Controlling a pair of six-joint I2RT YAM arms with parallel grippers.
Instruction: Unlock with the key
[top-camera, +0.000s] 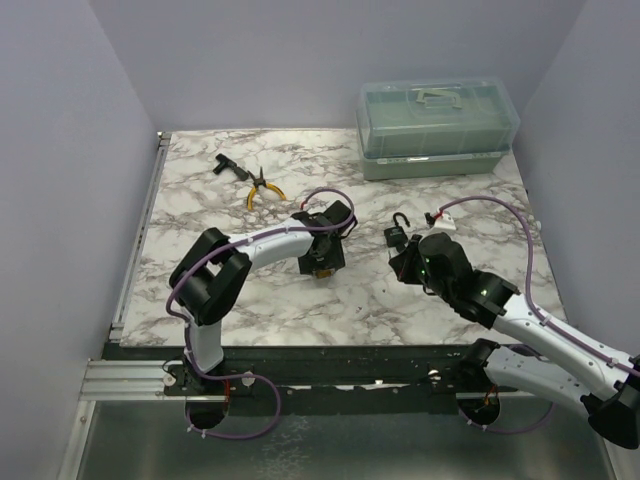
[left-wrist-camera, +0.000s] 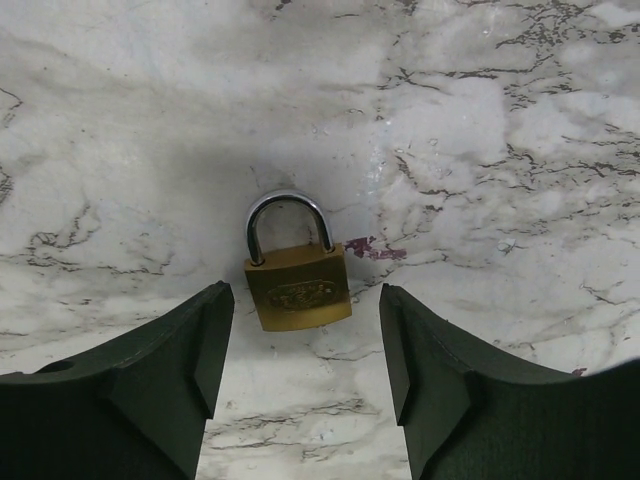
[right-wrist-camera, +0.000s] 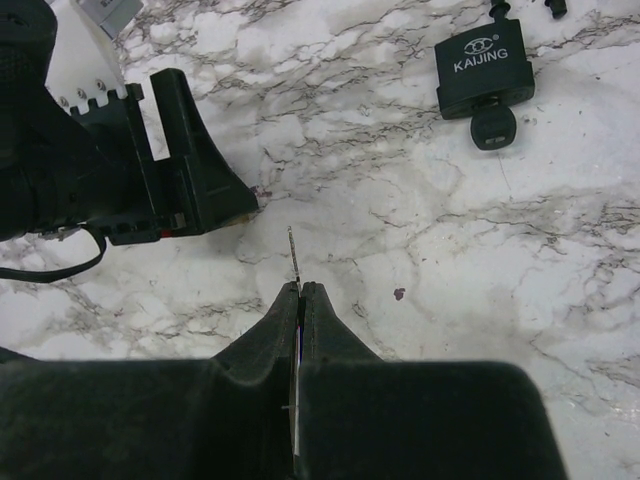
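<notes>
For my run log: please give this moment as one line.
left tool: open, over brass padlock | right tool: shut on key | step: key not yet in padlock

Brass padlock (left-wrist-camera: 297, 287) flat between parted left fingers (left-wrist-camera: 150, 390), bare bench (left-wrist-camera: 480, 120) either side. Ahead of right fingers (right-wrist-camera: 268, 335) and the key (right-wrist-camera: 293, 252): open bench; left arm (right-wrist-camera: 60, 150) crowds left, black padlock (right-wrist-camera: 484, 68) far right.

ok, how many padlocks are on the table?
2. A brass padlock lies between the left gripper's open fingers. A black KAIJING padlock lies beyond the right gripper, which pinches the key. The closed toolbox could hide more.
</notes>
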